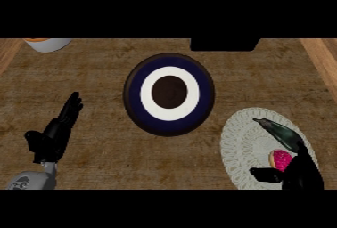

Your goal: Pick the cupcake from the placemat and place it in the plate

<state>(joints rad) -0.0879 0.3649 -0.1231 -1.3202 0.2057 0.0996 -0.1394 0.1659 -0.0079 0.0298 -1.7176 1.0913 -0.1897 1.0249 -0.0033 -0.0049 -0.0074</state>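
A cupcake with pink frosting (281, 160) sits on the white lace placemat (245, 142) at the lower right. My right hand (297, 168) is right beside it, fingers stretched past its far side and thumb out on its near left side, partly covering it. The fingers look straight and not closed on it. A round plate (169, 94) with dark blue, white and dark brown rings lies in the middle of the counter, up and left of the placemat. My left hand (56, 129) rests open at the lower left, fingers pointing up.
A white cup-like object (47, 43) shows at the top left edge. A black block (223, 44) sits at the top edge behind the plate. Light wooden strips (324, 62) border the brown counter on both sides.
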